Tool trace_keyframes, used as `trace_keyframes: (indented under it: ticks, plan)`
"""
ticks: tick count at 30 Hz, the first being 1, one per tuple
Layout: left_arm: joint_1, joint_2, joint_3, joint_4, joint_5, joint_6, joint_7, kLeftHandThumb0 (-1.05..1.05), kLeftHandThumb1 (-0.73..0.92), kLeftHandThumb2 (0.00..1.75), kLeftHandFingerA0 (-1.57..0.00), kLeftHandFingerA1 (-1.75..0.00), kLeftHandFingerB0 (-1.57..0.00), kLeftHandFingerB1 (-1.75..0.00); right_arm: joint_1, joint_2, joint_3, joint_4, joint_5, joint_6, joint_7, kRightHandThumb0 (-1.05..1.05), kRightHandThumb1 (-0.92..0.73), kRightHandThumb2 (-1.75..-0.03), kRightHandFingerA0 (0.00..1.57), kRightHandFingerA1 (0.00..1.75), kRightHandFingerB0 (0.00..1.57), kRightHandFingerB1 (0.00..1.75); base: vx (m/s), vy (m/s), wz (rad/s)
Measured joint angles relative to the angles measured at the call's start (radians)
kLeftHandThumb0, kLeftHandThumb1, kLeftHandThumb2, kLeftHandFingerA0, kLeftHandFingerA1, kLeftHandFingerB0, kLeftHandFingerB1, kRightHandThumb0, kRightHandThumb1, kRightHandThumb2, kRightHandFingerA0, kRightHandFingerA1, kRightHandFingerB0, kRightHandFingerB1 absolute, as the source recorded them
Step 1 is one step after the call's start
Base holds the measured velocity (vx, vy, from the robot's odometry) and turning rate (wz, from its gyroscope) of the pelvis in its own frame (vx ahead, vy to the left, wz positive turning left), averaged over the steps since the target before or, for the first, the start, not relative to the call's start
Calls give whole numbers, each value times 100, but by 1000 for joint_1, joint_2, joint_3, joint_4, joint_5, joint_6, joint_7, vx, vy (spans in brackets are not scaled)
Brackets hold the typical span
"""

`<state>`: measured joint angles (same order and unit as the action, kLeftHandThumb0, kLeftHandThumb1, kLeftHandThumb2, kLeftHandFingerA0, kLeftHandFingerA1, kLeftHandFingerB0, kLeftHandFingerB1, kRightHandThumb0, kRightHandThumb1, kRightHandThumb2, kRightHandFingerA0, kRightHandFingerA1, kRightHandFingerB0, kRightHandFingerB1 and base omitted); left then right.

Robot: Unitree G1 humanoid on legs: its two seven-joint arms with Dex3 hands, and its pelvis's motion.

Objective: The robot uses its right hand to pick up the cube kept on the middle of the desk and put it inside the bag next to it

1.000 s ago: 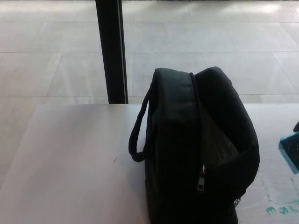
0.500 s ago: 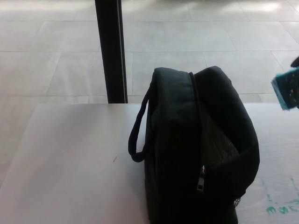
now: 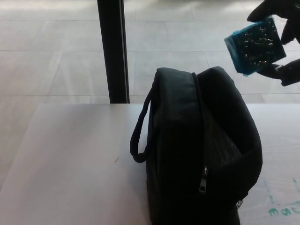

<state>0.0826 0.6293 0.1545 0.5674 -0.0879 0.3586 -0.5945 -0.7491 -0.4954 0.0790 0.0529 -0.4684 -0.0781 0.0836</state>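
One cube (image 3: 255, 45) in right hand (image 3: 281, 37), above black bag (image 3: 201, 150)

Right hand (image 3: 281, 40) cropped at edge; bag (image 3: 201, 150) bottom cropped.

Teal-edged cube (image 3: 255, 45) tilted, aloft above black bag (image 3: 199, 150); bag upright on desk (image 3: 70, 164)

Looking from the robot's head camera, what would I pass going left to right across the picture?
Black post → bag's carry handle → black bag → blue cube → robot's right hand holding it, above the white desk.
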Motion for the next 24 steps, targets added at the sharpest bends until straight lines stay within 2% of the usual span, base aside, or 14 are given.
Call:
trace_keyframes:
  ticks: [1, 2, 7, 9, 11, 13, 16, 17, 18, 19, 21, 22, 23, 24]
  plan:
    - [1, 0, 1, 0, 0, 0, 0, -55, 48, 88, -28, -57, -36, -57, 4, 3, 3, -22, 3, 4, 8, -26, -51, -114, 121, 140, 99, 127, 0, 0, 0]
    - [3, 0, 2, -1, -1, 0, -1, -59, 48, 87, -30, -58, -34, -55, 12, 4, 14, -61, 5, 10, 25, -19, -52, -108, 88, 175, 75, 158, 0, 0, 0]
    - [8, 0, 3, 1, -1, 0, -5, -62, 50, 88, -33, -59, -37, -56, 61, -12, 63, -153, 4, 6, 89, -24, -59, -97, 89, 175, 76, 154, 0, 0, 0]
    - [11, 0, 2, 1, 0, -4, -4, -57, 49, 87, -30, -58, -39, -57, 87, -27, 76, -162, 4, -6, 110, -25, -61, -87, 87, 175, 74, 153, 0, 0, 0]
    - [10, 0, 2, 0, 1, -5, -3, -58, 49, 87, -33, -58, -34, -54, 110, -50, 90, -170, 1, -20, 129, -26, -61, -82, 89, 175, 76, 150, 0, 0, 0]
    - [10, 0, 1, -3, 3, -5, 0, -57, 49, 87, -30, -57, -35, -55, 127, -64, 103, -169, -1, -33, 143, -27, -61, -83, 88, 175, 73, 154, 0, 0, 0]
    - [10, 1, 0, -8, 5, -6, 1, -61, 54, 90, -34, -58, -39, -56, 131, -77, 117, -169, -10, -45, 159, -25, -59, -89, 90, 175, 77, 150, 0, 0, 0]
    - [10, 1, -1, -9, 6, -6, 2, -61, 53, 89, -34, -59, -38, -56, 132, -81, 120, -169, -14, -49, 162, -20, -54, -91, 111, 163, 80, 131, 0, 0, 0]
    - [11, 2, -5, -11, 7, -8, 2, -61, 53, 89, -34, -59, -38, -56, 132, -88, 125, -168, -21, -55, 164, -20, -54, -91, 111, 163, 80, 131, 0, 0, 0]
    - [11, 3, -8, -12, 8, -9, 2, -61, 53, 90, -35, -60, -38, -56, 133, -95, 133, -166, -28, -61, 168, -23, -56, -78, 93, 175, 88, 131, 0, 0, 0]
    - [11, 4, -12, -12, 10, -12, 2, -61, 53, 89, -36, -60, -37, -55, 137, -100, 148, -161, -41, -72, 174, -22, -57, -76, 93, 175, 87, 131, 0, 0, 0]
    - [10, 4, -13, -12, 10, -13, 2, -60, 52, 89, -37, -61, -38, -56, 139, -100, 151, -159, -44, -76, 175, -21, -56, -82, 92, 175, 86, 131, 0, 0, 0]
    - [9, 4, -14, -11, 10, -15, 2, -60, 52, 88, -36, -59, -38, -55, 143, -100, 154, -157, -48, -81, 177, -23, -56, -88, 95, 175, 84, 139, 0, 0, 0]
    - [9, 4, -14, -11, 11, -16, 2, -60, 52, 88, -36, -59, -38, -55, 143, -100, 155, -155, -50, -84, 177, -23, -56, -88, 95, 175, 84, 139, 0, 0, 0]
